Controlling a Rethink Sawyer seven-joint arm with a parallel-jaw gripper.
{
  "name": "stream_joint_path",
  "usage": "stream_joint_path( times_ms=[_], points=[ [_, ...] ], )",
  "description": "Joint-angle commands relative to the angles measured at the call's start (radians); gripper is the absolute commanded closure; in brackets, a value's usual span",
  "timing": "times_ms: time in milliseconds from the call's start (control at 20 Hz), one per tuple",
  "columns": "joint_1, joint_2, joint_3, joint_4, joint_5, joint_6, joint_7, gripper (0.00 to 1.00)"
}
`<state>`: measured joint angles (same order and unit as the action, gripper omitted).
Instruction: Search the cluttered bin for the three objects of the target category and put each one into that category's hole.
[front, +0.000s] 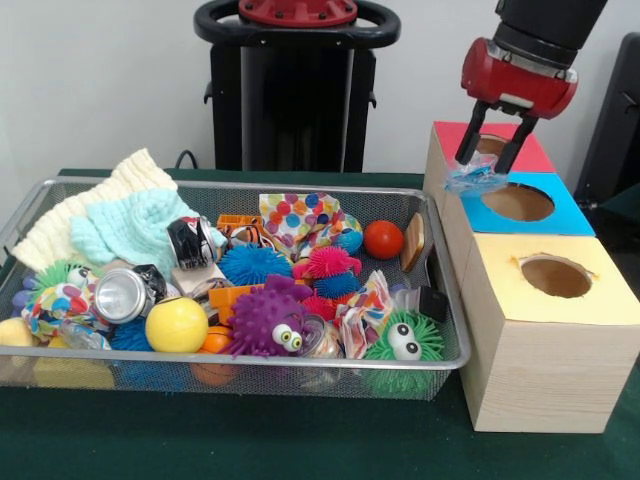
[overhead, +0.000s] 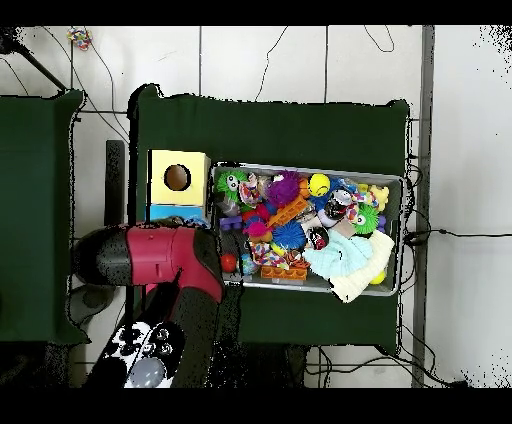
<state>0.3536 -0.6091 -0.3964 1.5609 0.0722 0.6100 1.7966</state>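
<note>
A wire bin (overhead: 392, 180) crowded with colourful toys is seen on the green-covered desk (overhead: 270, 125). Just beside it, a yellow-topped box (overhead: 178, 160) with a round hole is visible. The red arm (overhead: 160, 255) is laid over the boxes behind it.

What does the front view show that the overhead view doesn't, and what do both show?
Only the front view shows the tool with a clear crinkly item between its fingers, above the red hole and blue hole. Only the overhead view shows the whole green table cover, the floor cables and the arm's red body, which hides those holes. Both show the wire bin, the yellow ball and the yellow hole.
</note>
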Motion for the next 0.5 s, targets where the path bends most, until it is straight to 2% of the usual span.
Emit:
stream_joint_path(
  times_ms=[50, 300, 500],
  points=[
    [-0.028, 0.087, 0.008, -0.007, 0.022, -0.092, 0.266, 1.00],
    [-0.001, 0.098, -0.053, -0.010, 0.013, -0.089, 0.279, 1.00],
    [0.007, 0.104, -0.057, 0.000, 0.027, -0.099, 0.280, 1.00]
  ],
)
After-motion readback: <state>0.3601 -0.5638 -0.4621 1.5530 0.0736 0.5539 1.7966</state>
